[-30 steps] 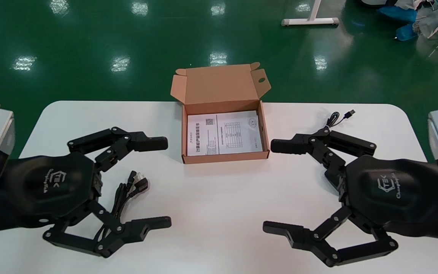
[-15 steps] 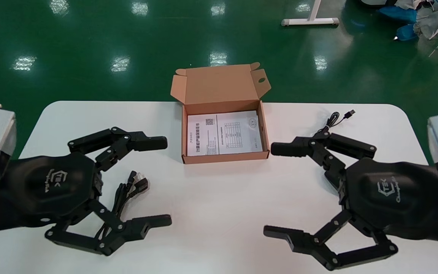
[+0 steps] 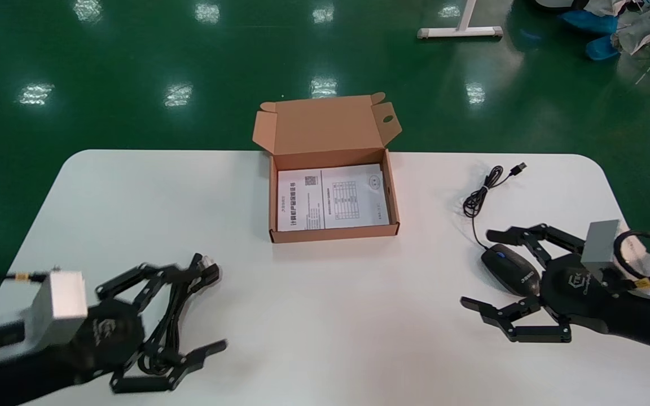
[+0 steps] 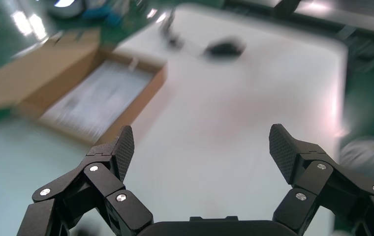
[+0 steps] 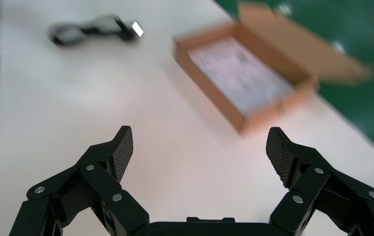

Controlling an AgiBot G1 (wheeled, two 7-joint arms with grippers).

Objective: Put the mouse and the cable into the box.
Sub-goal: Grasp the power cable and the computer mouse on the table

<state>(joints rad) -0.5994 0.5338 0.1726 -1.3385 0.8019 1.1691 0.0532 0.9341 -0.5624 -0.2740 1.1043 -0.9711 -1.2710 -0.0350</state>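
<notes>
The box [image 3: 333, 232] is left open at upper centre of the white worktop [image 3: 325, 304], lid folded back, probably so stuff can be dropped straight in. The mouse [image 3: 508, 269] is flanked at right by the right pincer [image 3: 478, 267], spread wide. At lower left the cable [image 3: 172, 304] is well below the left pincer [image 3: 203, 309], equally wide. Nothing's gripped yet. Glossy green floor [image 3: 133, 56] is seen behind.

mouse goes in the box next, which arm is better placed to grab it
Right: the right gripper is open beside the mouse, while the left gripper sits across the table above the cable.
</notes>
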